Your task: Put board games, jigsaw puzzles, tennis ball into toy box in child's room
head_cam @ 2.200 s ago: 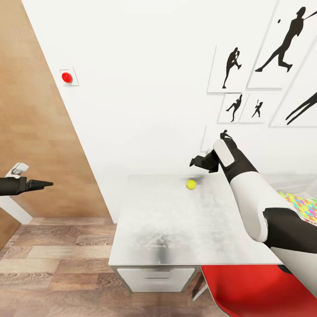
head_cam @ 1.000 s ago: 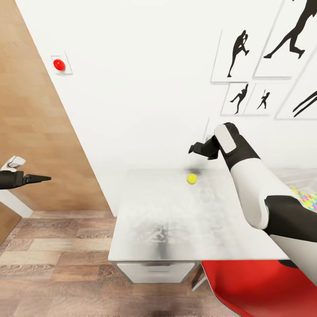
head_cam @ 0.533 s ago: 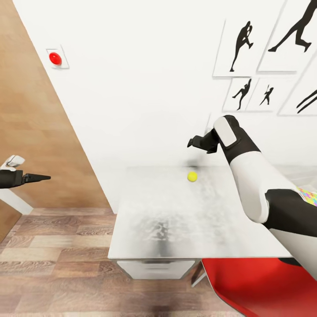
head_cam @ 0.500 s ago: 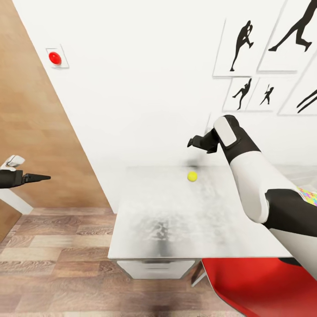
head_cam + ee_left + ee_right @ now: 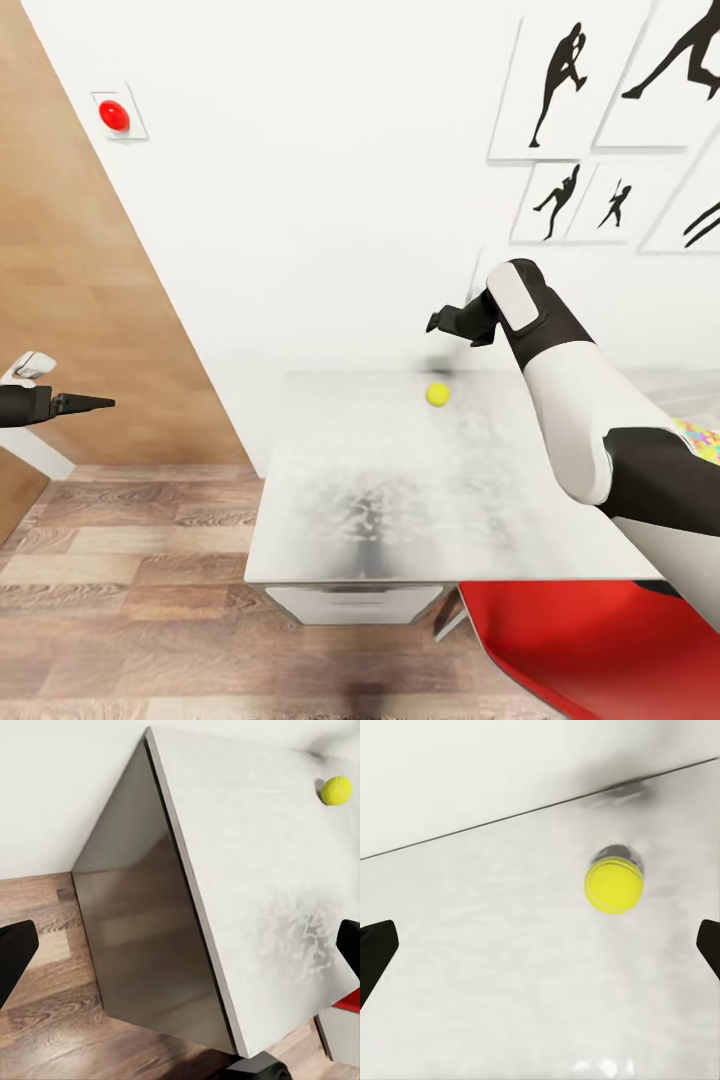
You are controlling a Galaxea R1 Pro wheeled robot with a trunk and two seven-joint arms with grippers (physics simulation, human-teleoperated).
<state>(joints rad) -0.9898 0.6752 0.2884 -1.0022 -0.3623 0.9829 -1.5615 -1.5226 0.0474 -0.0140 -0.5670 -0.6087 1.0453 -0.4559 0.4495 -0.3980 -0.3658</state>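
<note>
Head view: no writing is showing anywhere; the wall prints (image 5: pixel 600 120) are carrying only black athlete silhouettes, and a red button (image 5: pixel 114 115) is sitting on a white wall plate. The ball (image 5: pixel 437 394) is lying on the table (image 5: pixel 400 500) near the far edge by the wall. It is plain yellow-green and round, so it has no long axis or heading to tell. The right gripper (image 5: pixel 436 324) is hanging above the ball, apart from it, jaws spread wide and holding nothing. The left gripper (image 5: pixel 100 403) is reaching out over the wood floor (image 5: pixel 130 580), well apart from the table; its fingers are spread wide open, empty. A puzzle (image 5: pixel 700 440) corner is peeking past the right arm. A red chair (image 5: pixel 580 650) is standing at the table's near edge.
</note>
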